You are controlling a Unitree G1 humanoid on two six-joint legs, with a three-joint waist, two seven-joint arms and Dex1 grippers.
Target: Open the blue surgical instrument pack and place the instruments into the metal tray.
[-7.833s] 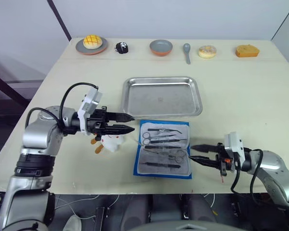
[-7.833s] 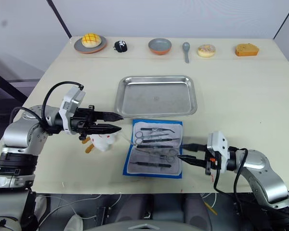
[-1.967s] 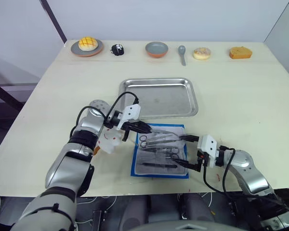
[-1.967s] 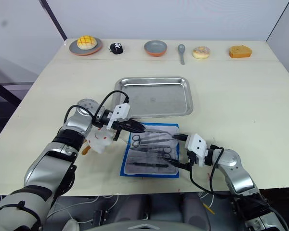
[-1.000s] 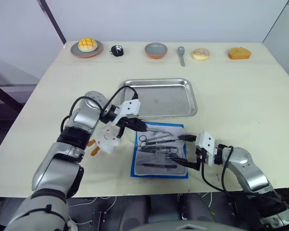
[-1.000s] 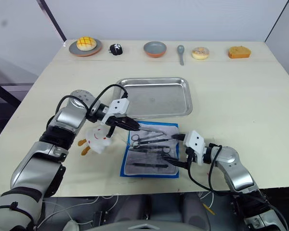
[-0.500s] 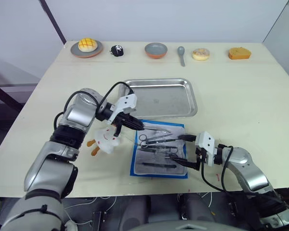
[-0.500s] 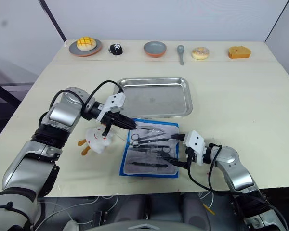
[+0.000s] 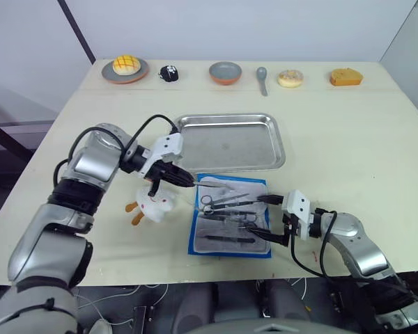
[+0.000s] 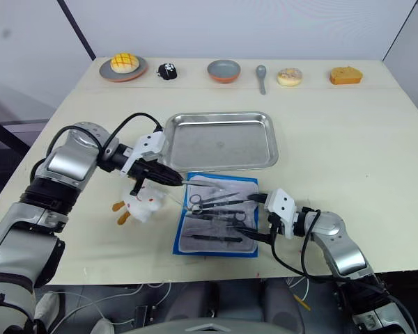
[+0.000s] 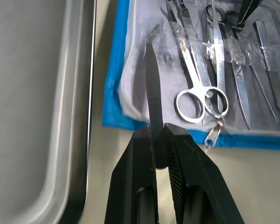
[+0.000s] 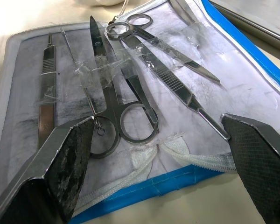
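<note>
Right claw (image 9: 265, 217) at the near right edge of the blue surgical instrument pack (image 9: 231, 217), fingers spread wide apart, holding nothing. Pack lying open and flat on the surface (image 9: 348, 146), grey-white lining up. Inside the pack: ring-handled scissors (image 12: 130, 122), a flat scalpel handle (image 12: 46, 100), a thin probe (image 12: 77, 70) and more scissors (image 11: 203, 88), some under bits of clear tape. Just left of the pack, a white plush toy (image 9: 153, 206) with orange feet. Left claw (image 9: 184, 182) at the far left corner of the pack, pinched tight on dark tweezers (image 11: 154, 100), tips pointing over the lining. Just behind the pack, the metal tray (image 9: 231, 141). Far behind the pack, in a row: bun on a plate (image 9: 125, 66), small black toy (image 9: 169, 72), grey bowl (image 9: 226, 71), grey spoon (image 9: 262, 78), donut (image 9: 290, 78), orange cake (image 9: 346, 76).
</note>
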